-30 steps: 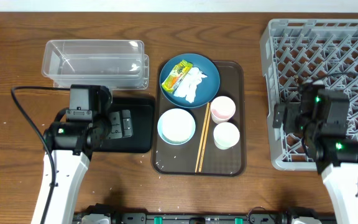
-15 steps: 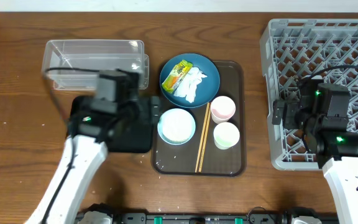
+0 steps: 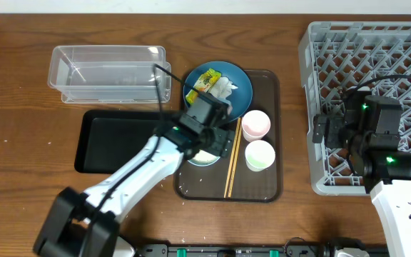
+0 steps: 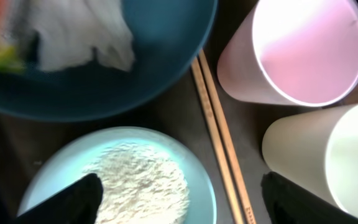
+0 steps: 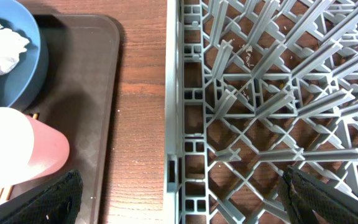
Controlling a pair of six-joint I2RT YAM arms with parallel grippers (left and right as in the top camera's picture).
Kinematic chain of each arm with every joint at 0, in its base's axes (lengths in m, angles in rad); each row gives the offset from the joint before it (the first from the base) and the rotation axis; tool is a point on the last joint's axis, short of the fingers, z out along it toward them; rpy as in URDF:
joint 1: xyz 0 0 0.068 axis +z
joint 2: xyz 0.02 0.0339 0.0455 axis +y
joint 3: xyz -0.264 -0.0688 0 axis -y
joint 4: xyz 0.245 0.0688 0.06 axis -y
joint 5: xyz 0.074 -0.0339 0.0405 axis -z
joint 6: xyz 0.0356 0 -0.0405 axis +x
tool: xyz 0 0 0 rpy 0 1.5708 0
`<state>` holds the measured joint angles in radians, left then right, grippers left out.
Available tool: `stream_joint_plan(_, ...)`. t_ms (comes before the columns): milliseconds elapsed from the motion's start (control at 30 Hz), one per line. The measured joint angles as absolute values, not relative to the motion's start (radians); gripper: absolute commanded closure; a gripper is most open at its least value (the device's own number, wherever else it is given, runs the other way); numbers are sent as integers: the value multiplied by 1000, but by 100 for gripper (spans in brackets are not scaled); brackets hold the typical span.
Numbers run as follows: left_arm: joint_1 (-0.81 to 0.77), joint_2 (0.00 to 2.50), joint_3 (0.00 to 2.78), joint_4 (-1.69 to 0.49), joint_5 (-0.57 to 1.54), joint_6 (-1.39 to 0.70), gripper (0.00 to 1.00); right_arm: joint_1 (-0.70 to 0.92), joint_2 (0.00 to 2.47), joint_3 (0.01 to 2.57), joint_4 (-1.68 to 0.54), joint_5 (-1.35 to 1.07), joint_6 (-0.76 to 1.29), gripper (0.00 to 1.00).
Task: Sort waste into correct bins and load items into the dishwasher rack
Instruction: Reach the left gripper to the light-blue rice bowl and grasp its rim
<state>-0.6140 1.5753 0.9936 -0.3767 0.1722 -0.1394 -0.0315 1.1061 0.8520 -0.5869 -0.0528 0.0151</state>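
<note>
My left gripper [image 3: 211, 134] [image 4: 182, 208] is open, hovering over the light blue bowl [image 3: 200, 158] [image 4: 202, 182], which holds white rice [image 4: 143, 185]. The wooden chopsticks [image 3: 230, 170] [image 4: 219, 134] lie between its fingertips too. The dark blue plate [image 3: 235, 80] [image 4: 148, 81] carries the yellow-green wrapper [image 3: 204, 83] and white tissue [image 3: 223, 96] [image 4: 79, 31]. The pink cup [image 3: 255, 124] [image 4: 309, 50] and pale cup [image 3: 260, 155] [image 4: 347, 155] stand right of the chopsticks. My right gripper [image 3: 332, 132] [image 5: 185, 205] is open and empty over the left edge of the grey rack [image 3: 377, 64] [image 5: 260, 93].
The dishes sit on a brown serving tray [image 3: 266, 189] [image 5: 98, 74]. A clear plastic tub [image 3: 109, 71] stands at the back left, a black tray [image 3: 116, 143] in front of it. A strip of bare wood [image 5: 143, 124] separates the brown tray from the rack.
My left arm has swung right from above the black tray to above the bowl on the brown tray. The right arm shifted slightly, then stayed still.
</note>
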Motion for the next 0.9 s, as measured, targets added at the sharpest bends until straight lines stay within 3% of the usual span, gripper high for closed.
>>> stream_joint_plan(100, -647, 1624, 994, -354, 162, -136, 26, -31, 1106, 852, -587, -53, 15, 1)
stream_joint_plan(300, -698, 1711, 994, -348, 150, -139, 41, -31, 1106, 852, -587, -53, 15, 1)
stream_joint_plan(467, -715, 1736, 994, -347, 148, -141, 67, -31, 1106, 852, -587, -53, 15, 1)
stream_joint_plan(733, -715, 1736, 994, -352, 131, -137, 71, -31, 1106, 852, -587, -53, 15, 1)
stream_joint_plan(900, -715, 1736, 994, -364, 130, -139, 81, -31, 1106, 852, -587, -53, 15, 1)
